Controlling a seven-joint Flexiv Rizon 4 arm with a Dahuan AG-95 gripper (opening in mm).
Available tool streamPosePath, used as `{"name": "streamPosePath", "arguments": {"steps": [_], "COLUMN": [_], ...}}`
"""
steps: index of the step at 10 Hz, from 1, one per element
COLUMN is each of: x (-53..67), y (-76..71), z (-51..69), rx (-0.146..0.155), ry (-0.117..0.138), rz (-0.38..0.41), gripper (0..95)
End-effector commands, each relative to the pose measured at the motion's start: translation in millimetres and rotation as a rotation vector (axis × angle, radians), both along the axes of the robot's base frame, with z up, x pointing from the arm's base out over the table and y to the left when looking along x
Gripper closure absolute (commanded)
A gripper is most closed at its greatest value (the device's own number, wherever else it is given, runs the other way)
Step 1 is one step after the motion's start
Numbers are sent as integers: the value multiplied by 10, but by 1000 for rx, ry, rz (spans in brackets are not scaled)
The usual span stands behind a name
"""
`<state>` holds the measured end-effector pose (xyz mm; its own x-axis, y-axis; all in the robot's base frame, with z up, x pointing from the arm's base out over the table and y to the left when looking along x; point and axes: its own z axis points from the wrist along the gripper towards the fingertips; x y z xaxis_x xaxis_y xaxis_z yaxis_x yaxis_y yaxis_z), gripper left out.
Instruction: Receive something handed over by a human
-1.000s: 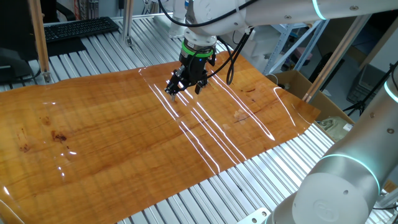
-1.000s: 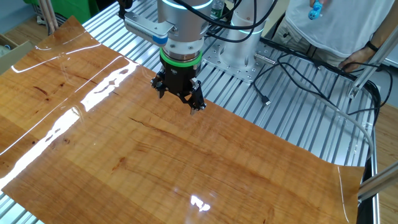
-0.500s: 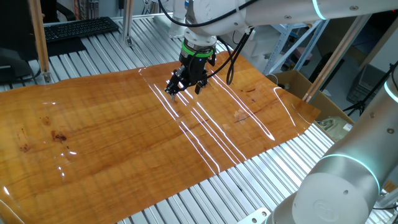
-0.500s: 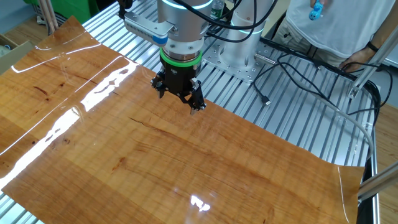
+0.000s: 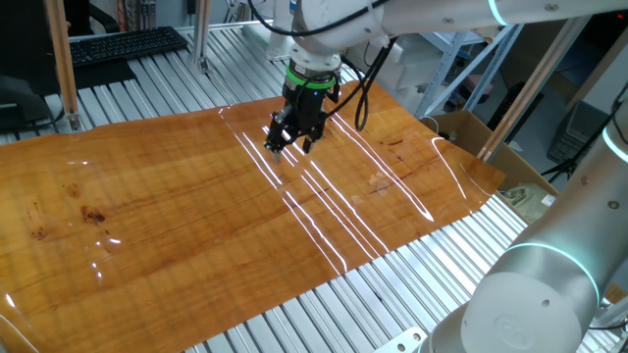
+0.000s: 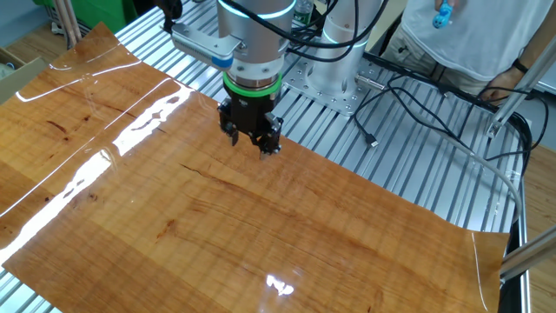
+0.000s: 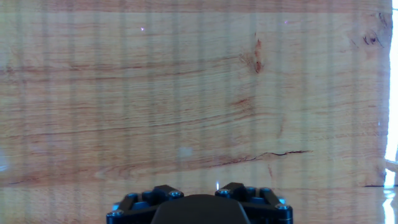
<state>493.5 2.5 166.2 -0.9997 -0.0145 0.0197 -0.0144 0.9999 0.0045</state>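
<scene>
My gripper (image 5: 276,145) hangs well above the far part of the wooden tabletop (image 5: 177,206), pointing down; its fingers are partly open and empty. It also shows in the other fixed view (image 6: 265,151). The hand view shows only the black finger bases (image 7: 163,191) at the bottom edge, over bare wood. A small light blue stick-like thing (image 6: 442,12) is at the top right edge of the other fixed view, in front of a person in a white shirt (image 6: 486,39), far from my gripper. The person's forearm (image 6: 508,80) rests lower right of it.
Black cables (image 6: 417,96) lie on the slatted metal frame right of my arm's base. A keyboard (image 5: 123,44) sits beyond the table's far left. A cardboard box (image 5: 481,132) stands off the right edge. My own arm's base end fills the near right corner.
My hand has partly closed and moved down slightly, so the gripper looks narrower in the other fixed view. The blue thing and the person have not moved.
</scene>
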Motion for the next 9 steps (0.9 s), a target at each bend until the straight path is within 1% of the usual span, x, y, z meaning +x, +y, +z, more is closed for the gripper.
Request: {"name": "streamPosePath", "arguments": {"steps": [1,6,9], "x": [-16,-58,-79], "y": [1,11,14], "z": [1,-28,-38], "rx": [0,4,4], "ry": [2,4,20], "rz": [2,-15,-50], "gripper": [570,570,570]}}
